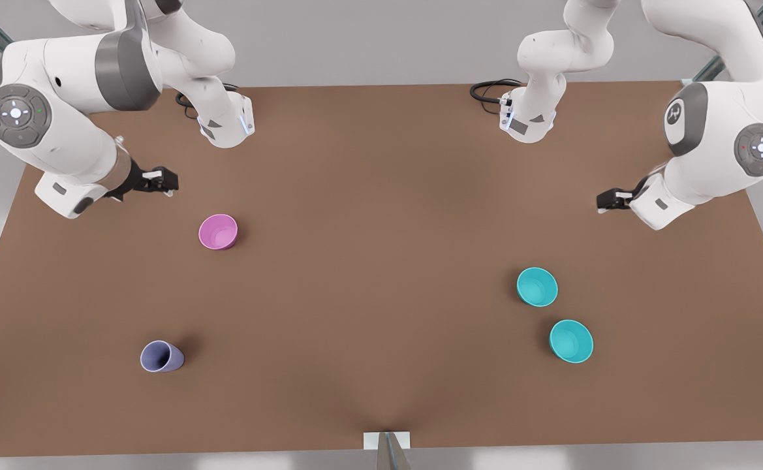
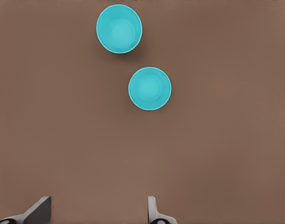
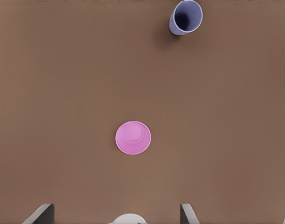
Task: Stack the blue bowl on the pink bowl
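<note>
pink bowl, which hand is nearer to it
Right. The right hand hangs just behind the pink bowl; the left hand is far across the table.

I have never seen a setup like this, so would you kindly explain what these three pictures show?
These are simulator renders of two white robot arms, each ending in a two-finger gripper, at a brown table.

The front view looks down on the whole scene. The other two pictures come from cameras on the arms' wrists and look down past the fingers.

The left gripper is on the front view's right. Its wrist camera sees a cyan bowl and a second cyan bowl, which look almost alike.

The right gripper is on the front view's left. Its camera sees the pink bowl and a lavender cup.

All four stand apart on the table. Both grippers are open and hold nothing, so no stacking has begun.
</note>
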You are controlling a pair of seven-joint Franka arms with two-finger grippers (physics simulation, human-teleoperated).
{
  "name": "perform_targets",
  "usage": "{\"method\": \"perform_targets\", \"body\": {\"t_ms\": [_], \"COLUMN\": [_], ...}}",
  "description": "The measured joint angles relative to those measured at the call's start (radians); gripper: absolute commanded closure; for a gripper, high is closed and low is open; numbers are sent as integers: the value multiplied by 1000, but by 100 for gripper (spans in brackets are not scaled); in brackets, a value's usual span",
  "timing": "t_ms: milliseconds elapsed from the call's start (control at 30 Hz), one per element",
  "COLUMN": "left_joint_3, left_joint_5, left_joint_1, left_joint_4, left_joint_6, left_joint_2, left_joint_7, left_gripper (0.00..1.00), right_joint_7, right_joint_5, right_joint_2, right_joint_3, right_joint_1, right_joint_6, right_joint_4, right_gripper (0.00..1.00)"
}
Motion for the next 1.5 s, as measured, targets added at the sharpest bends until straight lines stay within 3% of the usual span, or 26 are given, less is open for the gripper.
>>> {"method": "perform_targets", "body": {"t_ms": [167,300,667,1100,1133,1200,1267,1500], "left_joint_3": [-2,-2,-2,-2,-2,-2,-2,-2], "left_joint_5": [0,0,0,0,0,0,0,0], "left_joint_1": [-19,-36,-27,-30,-29,-29,-28,-28], "left_joint_4": [33,34,35,35,35,36,37,38], "left_joint_6": [9,13,16,13,11,4,-2,-11], "left_joint_2": [39,41,40,40,40,39,38,38], "left_joint_7": [2,3,6,7,7,7,7,8], "left_gripper": [0,0,0,0,0,0,0,0], "right_joint_7": [-9,-19,-49,-76,-78,-83,-90,-129], "right_joint_5": [-14,-13,65,73,73,77,85,183], "right_joint_2": [105,140,30,129,135,146,152,139], "right_joint_3": [-7,-7,-1,-4,-4,-4,-3,22], "right_joint_1": [-25,-137,-175,-201,-201,-203,-203,-203], "right_joint_6": [38,245,732,1009,1019,1034,1042,947], "right_joint_4": [-90,-395,-911,-1073,-1073,-1071,-1062,-904], "right_gripper": [0,0,0,2,12,58,79,79]}}
